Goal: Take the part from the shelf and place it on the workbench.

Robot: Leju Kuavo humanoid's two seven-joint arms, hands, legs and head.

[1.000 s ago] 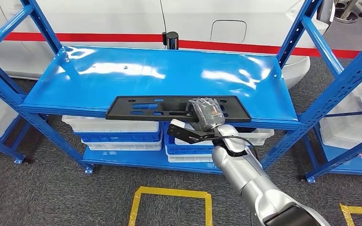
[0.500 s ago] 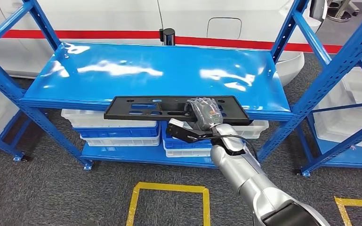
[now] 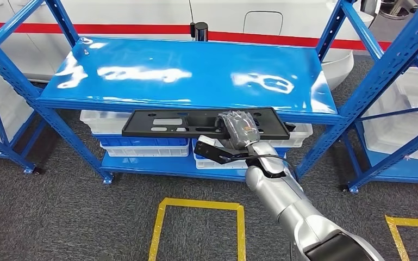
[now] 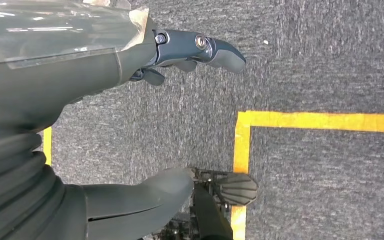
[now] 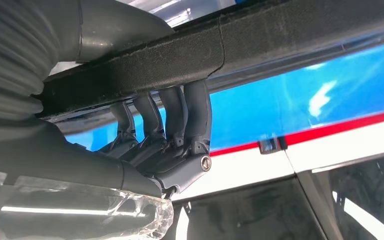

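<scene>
My right hand (image 3: 241,129) grips a long flat black part (image 3: 168,123) with slots, held level just in front of the blue shelf's (image 3: 195,76) front edge. In the right wrist view the fingers (image 5: 180,112) wrap around the part's black edge (image 5: 279,35), with the thumb on its other side. My left hand (image 4: 130,100) hangs over the grey carpet with its fingers apart and nothing in it.
White and blue bins (image 3: 141,145) sit on the lower shelf. Blue uprights (image 3: 380,81) stand at both sides of the rack. Yellow floor tape (image 3: 195,205) marks a square on the carpet. A white car body (image 3: 261,19) and a red barrier belt stand behind the rack.
The whole picture has shifted, so the camera has moved. The black part, held by my right hand, now sits off the shelf's front edge instead of lying partly on it.
</scene>
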